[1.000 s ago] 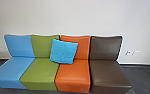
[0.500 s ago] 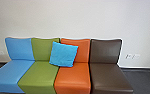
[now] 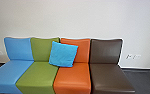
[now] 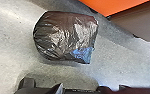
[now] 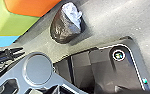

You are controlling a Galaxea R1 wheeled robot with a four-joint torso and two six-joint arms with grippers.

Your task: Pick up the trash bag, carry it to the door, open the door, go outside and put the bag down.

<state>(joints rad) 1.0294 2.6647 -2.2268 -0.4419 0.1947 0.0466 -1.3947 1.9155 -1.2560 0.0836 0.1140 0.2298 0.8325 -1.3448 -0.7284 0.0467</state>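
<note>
The black plastic trash bag (image 4: 61, 32) is on the grey floor (image 4: 11, 30), on the near side of the orange (image 3: 72, 76) and brown (image 3: 109, 76) padded seats and apart from them. Its long axis appears to run roughly left to right, somewhat askew to the seat fronts; the pale, blue-white crumpled end (image 5: 71, 12) points right and near, the dark rounded end left. Neither claw's state, apart or together, can be told. A square blue cushion (image 3: 63, 54) leans against the green (image 3: 42, 50) and orange backrests.
</note>
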